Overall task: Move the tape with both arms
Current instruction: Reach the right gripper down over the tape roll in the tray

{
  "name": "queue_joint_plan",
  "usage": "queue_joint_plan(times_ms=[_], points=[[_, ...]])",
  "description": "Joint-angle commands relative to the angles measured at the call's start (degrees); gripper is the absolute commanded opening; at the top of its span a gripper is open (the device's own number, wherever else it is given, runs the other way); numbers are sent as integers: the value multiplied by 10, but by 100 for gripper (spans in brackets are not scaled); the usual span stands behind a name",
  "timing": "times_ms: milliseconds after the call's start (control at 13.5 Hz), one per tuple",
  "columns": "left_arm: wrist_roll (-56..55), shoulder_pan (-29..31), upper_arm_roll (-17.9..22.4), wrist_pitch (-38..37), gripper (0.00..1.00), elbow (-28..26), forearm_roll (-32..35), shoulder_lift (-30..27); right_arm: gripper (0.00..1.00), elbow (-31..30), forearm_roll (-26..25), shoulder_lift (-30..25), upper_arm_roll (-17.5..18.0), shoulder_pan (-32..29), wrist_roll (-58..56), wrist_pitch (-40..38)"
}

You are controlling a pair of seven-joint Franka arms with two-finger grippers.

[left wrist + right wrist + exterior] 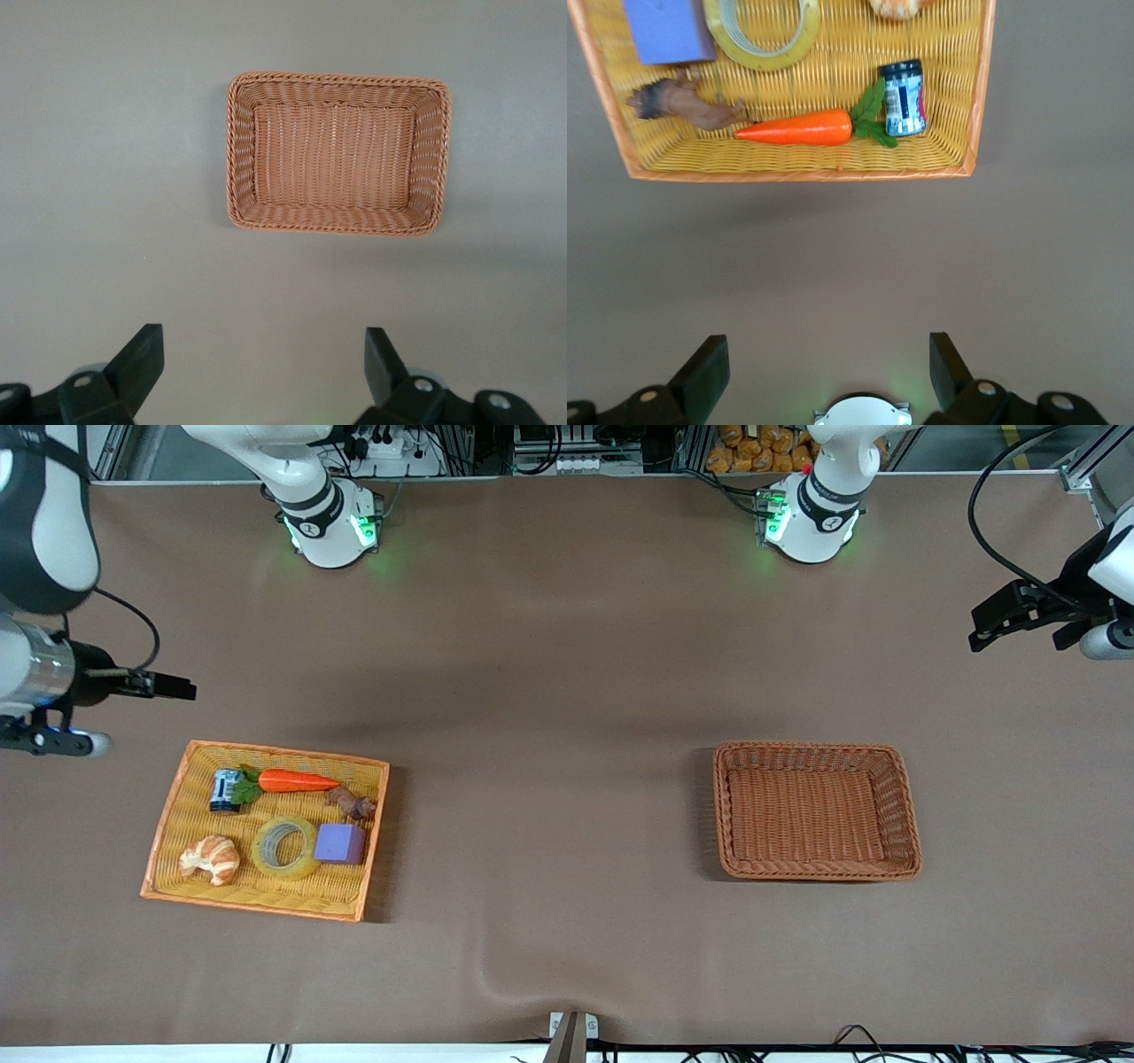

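The translucent yellowish ring-shaped tape roll (285,848) lay in the yellow wicker tray (168,828); the left gripper (263,372) and right gripper (829,370) hovered over the worktop, jaws open and empty.

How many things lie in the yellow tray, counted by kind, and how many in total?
Tape: 1
Purple cube: 1
Carrot: 1
Croissant: 1
Small can: 1
Brown figure: 1
Total: 6, all in the yellow tray.
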Motion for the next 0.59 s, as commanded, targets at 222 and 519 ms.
queue_joint_plan(times_ms=[222,519], points=[[8,5,-1,-10,100,10,-11,4,100,-12,36,77,10,-21,1,88],[9,5,-1,-10,100,11,-9,4,100,-42,36,135,12,-30,1,208]])
